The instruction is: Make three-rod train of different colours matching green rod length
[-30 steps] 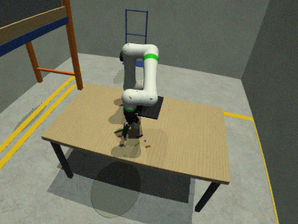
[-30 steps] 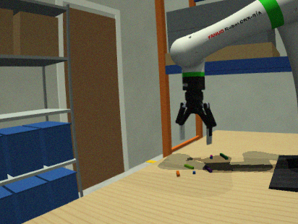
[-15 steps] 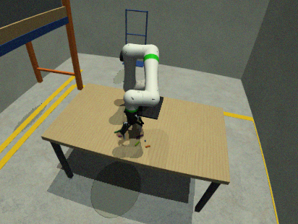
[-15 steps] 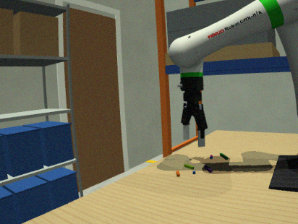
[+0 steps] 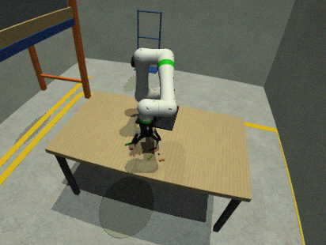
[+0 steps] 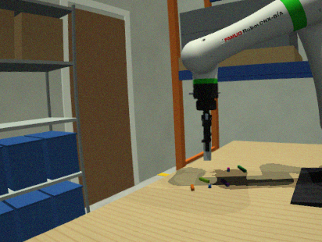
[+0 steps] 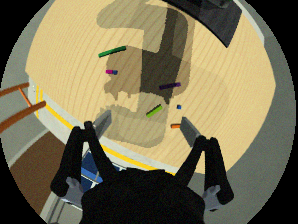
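The counter (image 5: 214,158) (image 6: 137,218) (image 7: 240,75) spreads widest beneath the end effector (image 5: 146,146) (image 6: 207,156) (image 7: 146,128), with the black base plate (image 5: 168,122) (image 6: 306,191) (image 7: 225,30) behind it on the arm's side. The end effector hangs above the wood, fingers spread fully, nothing between them. In the wrist view, the green rod (image 5: 129,144) (image 6: 241,169) (image 7: 112,51) lies ahead and to the left of the fingers, the purple rod (image 5: 153,149) (image 6: 225,182) (image 7: 170,86) ahead and slightly right. The lime rod (image 5: 149,156) (image 6: 204,179) (image 7: 154,110) lies slanted just ahead of the gap between the fingertips, the orange rod (image 5: 161,160) (image 6: 192,187) (image 7: 176,126) close by the right fingertip. Ahead-left, the magenta rod (image 5: 131,148) (image 6: 228,169) (image 7: 109,72) has a blue rod (image 7: 115,72) at its end; whether they touch I can't tell. A loose blue rod (image 5: 159,154) (image 6: 209,186) (image 7: 179,107) sits ahead-right

Lime, magenta and blue should make the green length, so lime looks like the piece left to add. Spread fingers coming down for it could clip the orange or loose blue rod; at the pair, a finger could knock the short blue askew, or brush green if it swings wide. The counter's edge lies beyond the fingers, away from the base plate; the roomier side is to the right, past purple

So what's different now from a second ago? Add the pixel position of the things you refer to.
The gripper (image 5: 147,147) (image 6: 207,158) (image 7: 146,119) has turned about its upright axis, fingers apart; nothing was taken hold of or let go. The green rod (image 5: 129,144) (image 6: 241,169) (image 7: 112,51) and orange rod (image 5: 161,160) (image 6: 192,187) (image 7: 176,126) stayed put.
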Robot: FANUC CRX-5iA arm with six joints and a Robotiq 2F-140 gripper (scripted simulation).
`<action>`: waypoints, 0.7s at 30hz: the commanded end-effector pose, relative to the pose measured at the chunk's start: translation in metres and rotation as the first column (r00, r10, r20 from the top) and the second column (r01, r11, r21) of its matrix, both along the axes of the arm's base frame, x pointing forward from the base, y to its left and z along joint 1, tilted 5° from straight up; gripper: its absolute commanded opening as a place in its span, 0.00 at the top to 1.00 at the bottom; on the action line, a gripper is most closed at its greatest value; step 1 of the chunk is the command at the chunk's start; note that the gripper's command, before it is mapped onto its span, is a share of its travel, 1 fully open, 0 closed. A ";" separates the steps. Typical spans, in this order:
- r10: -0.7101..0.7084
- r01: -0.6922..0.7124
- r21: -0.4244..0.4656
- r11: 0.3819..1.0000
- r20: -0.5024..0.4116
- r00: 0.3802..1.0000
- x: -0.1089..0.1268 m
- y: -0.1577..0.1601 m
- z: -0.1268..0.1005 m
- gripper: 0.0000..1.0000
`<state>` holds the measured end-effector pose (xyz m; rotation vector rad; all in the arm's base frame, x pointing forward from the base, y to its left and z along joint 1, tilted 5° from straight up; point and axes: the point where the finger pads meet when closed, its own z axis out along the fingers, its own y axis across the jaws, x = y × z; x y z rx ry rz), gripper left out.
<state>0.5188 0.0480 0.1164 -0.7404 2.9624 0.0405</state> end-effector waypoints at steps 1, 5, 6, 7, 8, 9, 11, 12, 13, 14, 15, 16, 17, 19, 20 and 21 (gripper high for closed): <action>-0.167 0.167 0.001 0.986 -0.003 0.986 0.000 0.005 0.000 0.00; -0.281 0.281 0.010 0.960 -0.009 0.960 0.000 0.009 -0.001 0.00; -0.309 0.309 0.012 0.951 -0.011 0.951 0.000 0.010 -0.001 0.00; -0.337 0.337 0.014 0.941 -0.013 0.941 0.000 0.011 -0.001 0.00; -0.364 0.365 0.016 0.931 -0.014 0.931 0.000 0.012 -0.001 0.00; -0.364 0.365 0.016 0.931 -0.014 0.931 0.000 0.012 -0.001 0.00; -0.410 0.410 0.019 0.912 -0.017 0.912 0.000 0.014 -0.001 0.00; -0.451 0.452 0.022 0.892 -0.020 0.892 0.000 0.015 -0.001 0.00; -0.485 0.486 0.025 0.874 -0.023 0.874 0.000 0.016 -0.001 0.00; -0.506 0.507 0.026 0.862 -0.025 0.862 0.000 0.017 -0.001 0.00; -0.529 0.530 0.028 0.848 -0.027 0.848 0.000 0.018 -0.001 0.00; -0.554 0.554 0.029 0.832 -0.029 0.832 0.000 0.019 -0.001 0.00; -0.578 0.579 0.031 0.815 -0.031 0.815 0.000 0.020 -0.002 0.00; -0.625 0.626 0.033 0.779 -0.036 0.780 0.000 0.022 -0.002 0.00; -0.646 0.647 0.035 0.762 -0.038 0.763 0.000 0.023 -0.002 0.00; -0.664 0.665 0.036 0.746 -0.040 0.747 0.000 0.024 -0.002 0.00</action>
